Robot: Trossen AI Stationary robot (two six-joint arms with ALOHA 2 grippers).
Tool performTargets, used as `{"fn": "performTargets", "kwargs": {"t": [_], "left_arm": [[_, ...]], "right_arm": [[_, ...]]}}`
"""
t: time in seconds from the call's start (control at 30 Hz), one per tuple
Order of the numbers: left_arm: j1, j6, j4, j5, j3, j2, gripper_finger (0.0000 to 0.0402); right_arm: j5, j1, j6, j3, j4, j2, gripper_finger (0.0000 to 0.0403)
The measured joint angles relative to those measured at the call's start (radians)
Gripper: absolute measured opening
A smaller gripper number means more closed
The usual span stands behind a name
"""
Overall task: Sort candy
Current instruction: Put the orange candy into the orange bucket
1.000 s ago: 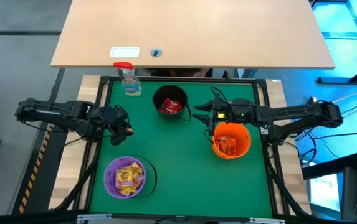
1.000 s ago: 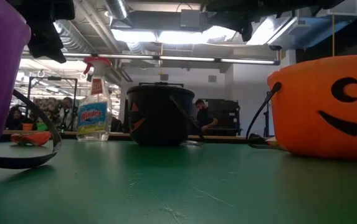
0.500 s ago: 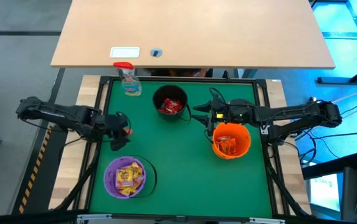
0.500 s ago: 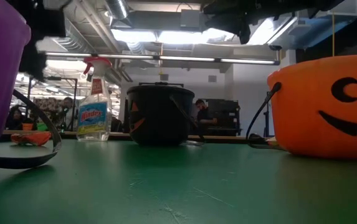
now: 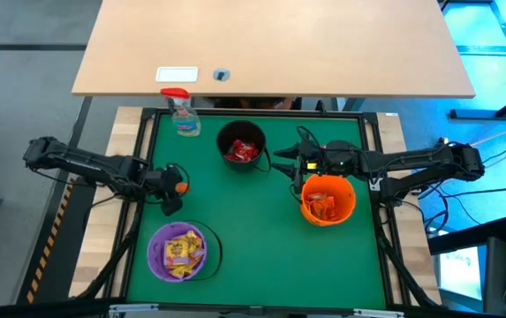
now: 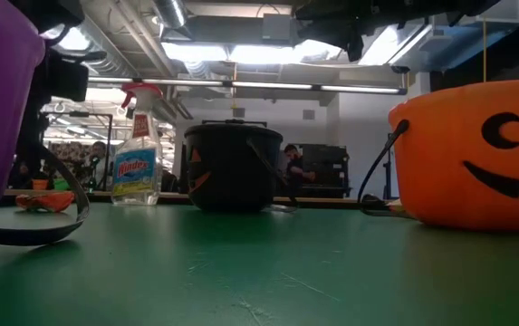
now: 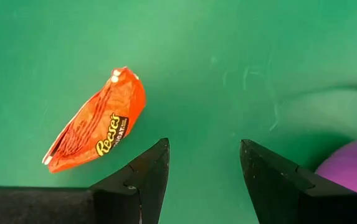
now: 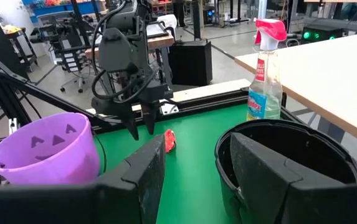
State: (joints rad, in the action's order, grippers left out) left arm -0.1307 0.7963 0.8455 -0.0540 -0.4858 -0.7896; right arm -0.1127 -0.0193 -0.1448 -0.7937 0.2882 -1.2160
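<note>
One orange-red candy packet (image 7: 97, 121) lies flat on the green mat, also seen in the high view (image 5: 181, 186) and the right wrist view (image 8: 169, 140). My left gripper (image 7: 204, 168) hangs open just beside it, pointing steeply down, nothing between its fingers (image 8: 142, 127). More candy sits in the buckets: yellow in the purple bucket (image 5: 178, 251), red in the black bucket (image 5: 241, 147), orange in the orange bucket (image 5: 328, 199). My right gripper (image 8: 190, 168) waits open and level between the black and orange buckets (image 5: 284, 163).
A clear spray bottle with a red top (image 5: 182, 113) stands at the mat's far left corner. The purple bucket's wall (image 7: 352, 171) is close beside my left gripper. Bare green mat (image 5: 253, 238) lies between the purple and orange buckets.
My left gripper has come down toward the mat beside the orange-red packet, pulling slightly toward the left edge and rolling a little. It stays open. The packet has not moved.
</note>
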Motion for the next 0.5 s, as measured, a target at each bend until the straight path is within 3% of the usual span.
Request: {"fn": "performTargets", "kwargs": {"t": [0.2, 0.5], "left_arm": [[0.000, -0.001, -0.002, 0.013, 0.000, -0.056, 0.0189], [0.009, -0.021, -0.001, 0.015, 0.000, -0.141, 0.0249]], "right_arm": [[0.000, 0.000, 0.021, 0.000, 0.000, 0.000, 0.0179], [0.000, 0.000, 0.021, 0.000, 0.000, 0.000, 0.0179]]}}
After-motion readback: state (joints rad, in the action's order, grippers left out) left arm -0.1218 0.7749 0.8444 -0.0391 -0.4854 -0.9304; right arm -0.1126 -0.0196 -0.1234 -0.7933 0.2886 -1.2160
